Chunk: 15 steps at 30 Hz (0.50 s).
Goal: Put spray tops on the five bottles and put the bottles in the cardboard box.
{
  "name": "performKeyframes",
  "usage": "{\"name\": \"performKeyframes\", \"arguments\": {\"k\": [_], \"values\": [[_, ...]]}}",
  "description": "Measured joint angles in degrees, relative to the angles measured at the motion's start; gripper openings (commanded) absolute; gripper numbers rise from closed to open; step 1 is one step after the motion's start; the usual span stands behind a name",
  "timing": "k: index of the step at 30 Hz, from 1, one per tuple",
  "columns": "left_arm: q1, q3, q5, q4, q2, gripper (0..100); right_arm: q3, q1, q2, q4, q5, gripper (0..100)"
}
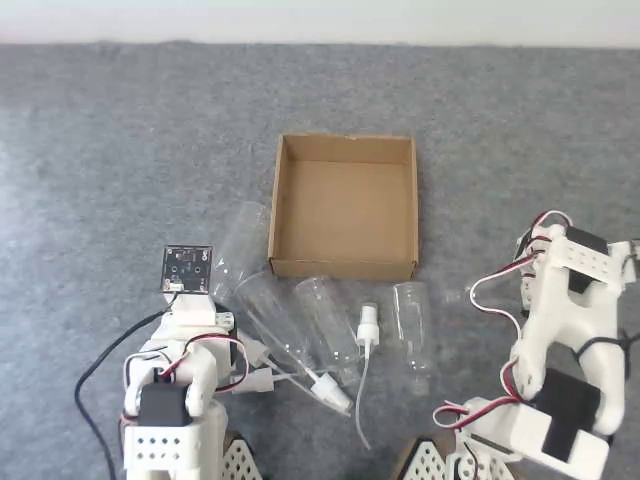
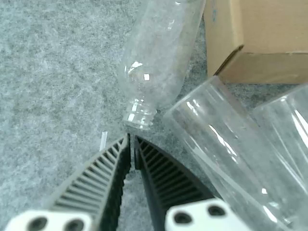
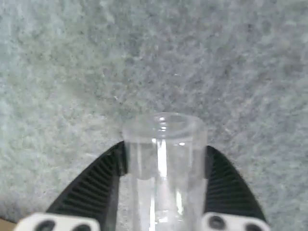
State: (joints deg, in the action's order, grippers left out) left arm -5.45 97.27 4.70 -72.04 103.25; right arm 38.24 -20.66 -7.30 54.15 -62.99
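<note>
The open cardboard box [image 1: 345, 205] sits at the table's middle, and its corner [image 2: 255, 38] appears in the left wrist view. A clear bottle [image 2: 161, 53] lies beside the box's left wall, neck toward my left gripper [image 2: 131, 140], which is shut with nothing in it, tips just short of the bottle's mouth. Two more bottles [image 1: 275, 315] [image 1: 325, 315] lie in front of the box, and another [image 1: 412, 320] to their right. Four white spray tops [image 1: 368, 325] [image 1: 330, 390] [image 1: 262, 380] lie among them. My right gripper [image 3: 163, 149] is opening around a clear bottle [image 3: 163, 144] over the carpet.
Grey carpet covers the whole table. The right arm [image 1: 565, 300] stands at the right edge, the left arm [image 1: 175, 400] at the front left. A short white tube piece [image 2: 103, 139] lies by the left fingertips.
</note>
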Motion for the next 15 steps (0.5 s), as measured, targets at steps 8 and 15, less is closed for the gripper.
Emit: {"name": "performKeyframes", "arguments": {"k": [8, 15], "values": [[0.0, 0.0, 0.0, 0.0, 0.0, 1, 0.5, 2.5, 0.0, 3.9, 0.0, 42.9], [0.0, 0.0, 0.0, 0.0, 0.0, 1, -2.0, 3.4, 0.0, 11.5, 0.0, 43.0]]}}
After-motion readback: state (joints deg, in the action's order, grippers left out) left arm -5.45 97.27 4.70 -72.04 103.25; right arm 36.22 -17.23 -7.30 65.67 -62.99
